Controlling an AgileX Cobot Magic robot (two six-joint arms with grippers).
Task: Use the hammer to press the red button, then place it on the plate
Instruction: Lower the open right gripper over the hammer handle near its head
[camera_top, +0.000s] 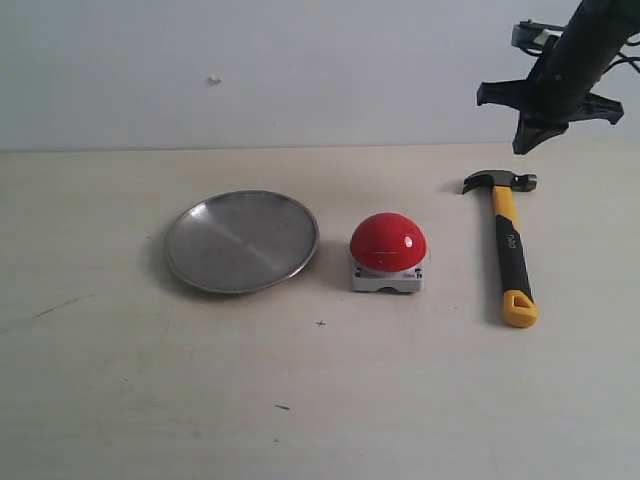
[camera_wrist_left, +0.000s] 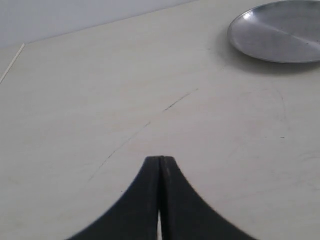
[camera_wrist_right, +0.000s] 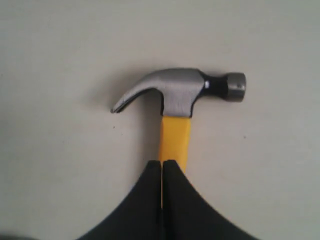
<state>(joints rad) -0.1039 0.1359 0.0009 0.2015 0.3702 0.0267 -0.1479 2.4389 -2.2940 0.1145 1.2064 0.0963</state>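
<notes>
The hammer (camera_top: 508, 245) lies flat on the table at the right, dark head toward the back wall and yellow tip toward the front. My right gripper (camera_top: 528, 143) hangs shut in the air above and behind its head, holding nothing. In the right wrist view the hammer (camera_wrist_right: 178, 102) lies below the shut right gripper (camera_wrist_right: 162, 162). The red button (camera_top: 388, 241) on its grey base stands at the centre. The silver plate (camera_top: 241, 240) sits to its left and shows again as the plate (camera_wrist_left: 277, 31) in the left wrist view. My left gripper (camera_wrist_left: 160, 159) is shut over bare table.
The light tabletop (camera_top: 320, 400) stretches wide in front of the objects, with a few small dark specks. A pale wall (camera_top: 250, 70) runs along the back edge. A thin scratch (camera_wrist_left: 145, 125) marks the table ahead of the left gripper.
</notes>
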